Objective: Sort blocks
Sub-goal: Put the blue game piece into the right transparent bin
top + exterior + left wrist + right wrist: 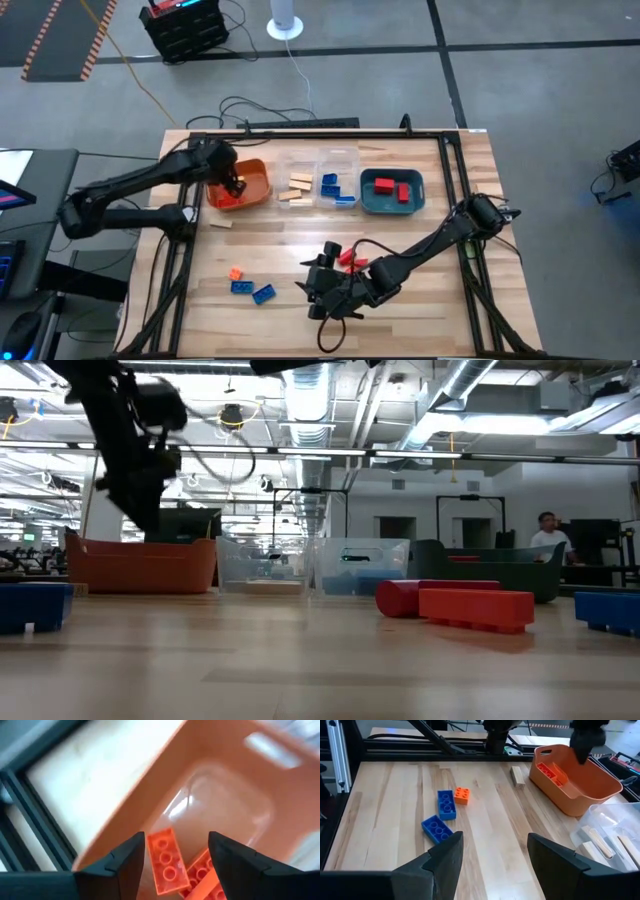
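A: Blocks? Orange bricks lie in the orange tray. Left gripper hangs over them, jaws spread, empty.
B: Rest? Two blue blocks and an orange one loose on the table. Right gripper near them, fingers apart, nothing held.

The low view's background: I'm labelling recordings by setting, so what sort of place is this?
Probably an industrial lab or workshop: exposed ceiling ducts overhead, a concrete floor with hazard-striped tape, and a wooden table framed in metal rails.
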Available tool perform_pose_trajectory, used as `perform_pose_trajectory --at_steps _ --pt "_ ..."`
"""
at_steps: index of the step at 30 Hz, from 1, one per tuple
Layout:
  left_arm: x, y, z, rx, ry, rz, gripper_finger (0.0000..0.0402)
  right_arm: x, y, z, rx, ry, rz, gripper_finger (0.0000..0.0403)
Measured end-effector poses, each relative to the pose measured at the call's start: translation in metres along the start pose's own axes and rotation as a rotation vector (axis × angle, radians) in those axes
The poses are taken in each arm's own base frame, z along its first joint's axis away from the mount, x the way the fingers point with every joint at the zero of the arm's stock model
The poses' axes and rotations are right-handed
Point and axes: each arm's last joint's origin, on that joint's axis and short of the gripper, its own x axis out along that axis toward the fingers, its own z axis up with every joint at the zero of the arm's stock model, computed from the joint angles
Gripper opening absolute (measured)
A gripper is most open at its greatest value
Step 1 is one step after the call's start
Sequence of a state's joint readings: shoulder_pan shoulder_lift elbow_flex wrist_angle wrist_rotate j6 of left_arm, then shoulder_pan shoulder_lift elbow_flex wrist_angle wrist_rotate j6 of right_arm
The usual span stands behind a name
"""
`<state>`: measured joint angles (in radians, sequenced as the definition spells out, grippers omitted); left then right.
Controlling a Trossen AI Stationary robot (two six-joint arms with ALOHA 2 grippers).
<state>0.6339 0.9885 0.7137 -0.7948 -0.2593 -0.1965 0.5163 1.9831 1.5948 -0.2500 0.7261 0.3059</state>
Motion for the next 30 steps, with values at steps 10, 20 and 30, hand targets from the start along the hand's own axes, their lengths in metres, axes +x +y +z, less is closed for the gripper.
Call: perform_pose_trajectory --at_steps 10,20,30 --pt "-0.048 -0.032 -0.027 0.282 -0.127 -0.174 0.0214 0.0 -0.001 -0.003 -0.014 0.024 -0.008 0.0254" --pt "-0.058 -0.092 -0.074 0.564 -0.005 -0.264 0.0215 0.001 -0.002 -0.003 -0.012 0.028 0.001 0.0254" --pt "-0.026 -0.13 -0.103 0.843 0.276 -0.083 0.0215 0.002 -0.003 -0.002 -0.009 0.031 0.007 0.0254"
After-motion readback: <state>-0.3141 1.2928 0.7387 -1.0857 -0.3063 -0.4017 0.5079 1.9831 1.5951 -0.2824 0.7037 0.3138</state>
